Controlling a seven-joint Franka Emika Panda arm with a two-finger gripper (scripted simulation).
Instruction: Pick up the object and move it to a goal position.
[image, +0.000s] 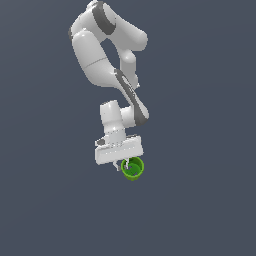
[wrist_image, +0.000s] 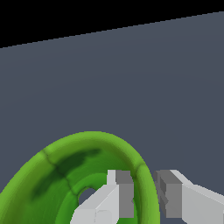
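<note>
One cup: your green cup, rim up, below the arm.
Gripper: clamped across its wall, one finger inside, at your cup's nine o'clock.

We see a plain dark blue-grey surface all around. In the wrist view, a black band sits beyond its far edge.
</note>
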